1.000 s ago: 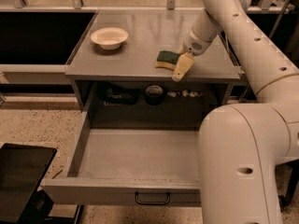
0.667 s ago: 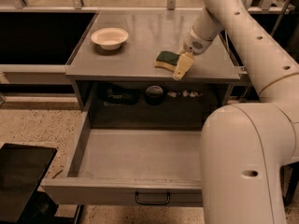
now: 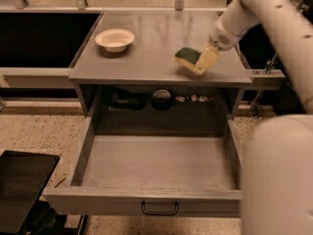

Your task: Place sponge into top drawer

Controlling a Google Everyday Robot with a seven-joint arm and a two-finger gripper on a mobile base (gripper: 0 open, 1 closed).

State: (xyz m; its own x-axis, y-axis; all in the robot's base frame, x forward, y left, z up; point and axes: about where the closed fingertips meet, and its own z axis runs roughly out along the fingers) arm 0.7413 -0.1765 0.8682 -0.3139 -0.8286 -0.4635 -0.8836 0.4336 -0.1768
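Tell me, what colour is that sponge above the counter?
The sponge is dark green over yellow foam, in the camera view; the gripper is holding it.

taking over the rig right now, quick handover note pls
End effector: at the right front of the countertop, holding the sponge.
Sponge: held just above the countertop near its front edge, green side up.
Top drawer: pulled open below, sponge not in it.
Done: drawer open, sponge gripped and lifted.
Left: carry the sponge over the drawer, release.
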